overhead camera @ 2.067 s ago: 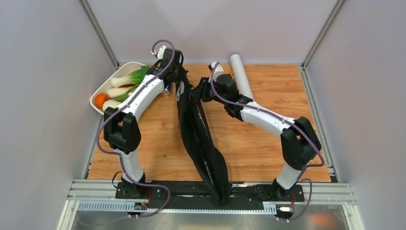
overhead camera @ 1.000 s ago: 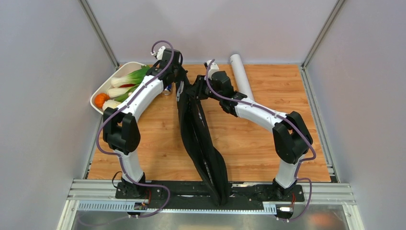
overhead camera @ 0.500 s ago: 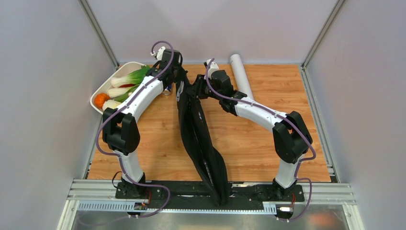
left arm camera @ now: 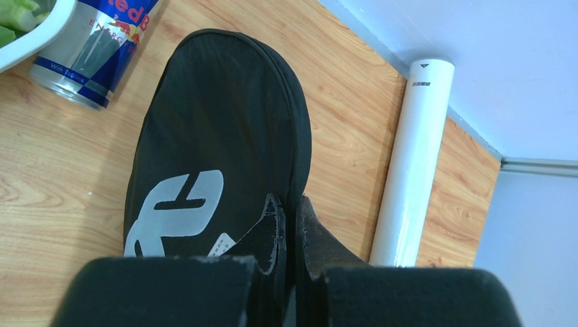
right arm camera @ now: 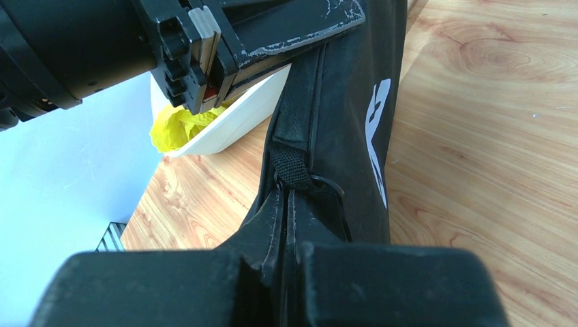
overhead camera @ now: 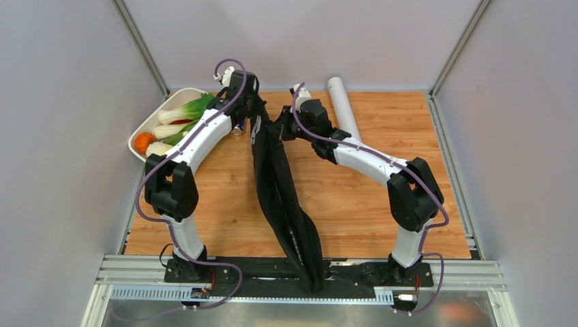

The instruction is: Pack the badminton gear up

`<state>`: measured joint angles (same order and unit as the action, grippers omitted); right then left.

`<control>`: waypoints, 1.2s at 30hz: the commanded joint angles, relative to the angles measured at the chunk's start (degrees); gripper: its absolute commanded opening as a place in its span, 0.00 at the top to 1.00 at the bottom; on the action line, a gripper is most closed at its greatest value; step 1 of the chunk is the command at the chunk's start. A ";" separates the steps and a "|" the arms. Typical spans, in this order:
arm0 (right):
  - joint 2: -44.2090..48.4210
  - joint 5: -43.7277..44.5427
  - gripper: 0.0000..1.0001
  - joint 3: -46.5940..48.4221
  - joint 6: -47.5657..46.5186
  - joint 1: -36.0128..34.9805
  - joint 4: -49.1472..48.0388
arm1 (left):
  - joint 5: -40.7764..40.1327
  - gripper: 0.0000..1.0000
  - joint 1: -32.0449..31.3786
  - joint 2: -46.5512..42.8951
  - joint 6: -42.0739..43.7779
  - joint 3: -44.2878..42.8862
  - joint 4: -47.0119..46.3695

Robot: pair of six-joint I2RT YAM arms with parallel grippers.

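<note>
The racket bag (overhead camera: 278, 184) lies mid-table, tray (overhead camera: 141, 128) and can (left arm camera: 95, 48) to its left, tube (overhead camera: 342, 109) right.

I see the black racket bag (overhead camera: 283, 191) stretched long down the middle of the tabletop (overhead camera: 382, 204), 12 to 6 o'clock (white-printed at its far end); the white tube (overhead camera: 343, 112) lies toward 1 o'clock, just beside it.

Black racket bag (overhead camera: 283, 197) lies lengthwise down the middle of the table (overhead camera: 368, 204). Left gripper (overhead camera: 254, 111) and right gripper (overhead camera: 277, 129) are both at its far end. White tube (overhead camera: 343, 112) at far edge. Vegetable tray (overhead camera: 176, 93) in far-left corner.
</note>
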<state>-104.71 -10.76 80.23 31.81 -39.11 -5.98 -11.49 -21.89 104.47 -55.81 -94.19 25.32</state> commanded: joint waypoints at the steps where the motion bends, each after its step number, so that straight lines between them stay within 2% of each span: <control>1: 1.31 0.32 1.00 0.49 -1.77 0.09 1.13 | 1.74 1.00 -0.69 -1.09 0.24 1.59 -0.97; 10: 9.73 -4.15 1.00 -9.38 -7.32 0.28 2.56 | -1.72 1.00 -0.68 -0.33 2.62 1.94 -7.50; 22: 23.66 -9.03 1.00 -26.37 -7.77 0.35 5.66 | -4.77 1.00 -0.70 1.93 2.85 0.04 -12.05; 27: 33.40 -9.55 1.00 -32.79 -7.42 0.09 11.99 | -6.87 1.00 -0.70 3.77 3.06 -2.69 -14.85; 36: 58.95 -7.29 1.00 -46.74 0.80 -0.85 25.91 | -14.19 1.00 -0.66 7.51 4.63 -9.79 -16.20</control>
<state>-54.43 -17.08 36.56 27.35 -39.20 10.24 -18.04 -23.66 110.50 -53.87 -98.72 16.16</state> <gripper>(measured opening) 0.004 0.029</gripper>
